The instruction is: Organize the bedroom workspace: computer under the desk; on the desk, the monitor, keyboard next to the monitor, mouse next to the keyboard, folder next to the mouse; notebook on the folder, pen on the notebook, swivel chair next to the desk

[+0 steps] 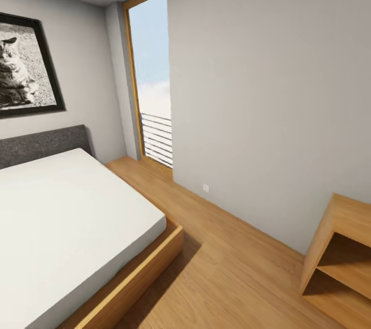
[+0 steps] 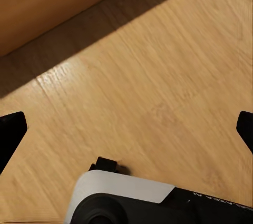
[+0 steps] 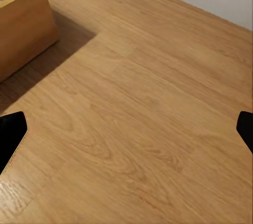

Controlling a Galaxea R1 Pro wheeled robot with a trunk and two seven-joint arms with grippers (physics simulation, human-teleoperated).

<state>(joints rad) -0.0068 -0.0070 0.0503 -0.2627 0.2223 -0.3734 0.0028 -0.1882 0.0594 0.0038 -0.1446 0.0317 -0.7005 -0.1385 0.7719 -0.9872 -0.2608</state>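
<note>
I am in the bedroom, with grey walls and a light wooden floor (image 1: 221,272). The desk, monitor, computer, keyboard, mouse, folder, notebook, pen and swivel chair are out of view. My left gripper (image 2: 126,126) hangs open over bare floorboards, its black fingertips (image 2: 11,132) far apart at the picture's edges. Over the floor, my right gripper (image 3: 126,129) is open too, nothing between its fingertips (image 3: 10,134).
A bed (image 1: 67,215) with a white mattress and low wooden frame (image 1: 139,272) stands at the left. A light wooden shelf bench (image 1: 342,257) sits at the right by the grey wall. A tall window (image 1: 152,81) is straight ahead. My own base (image 2: 126,195) shows below the left gripper.
</note>
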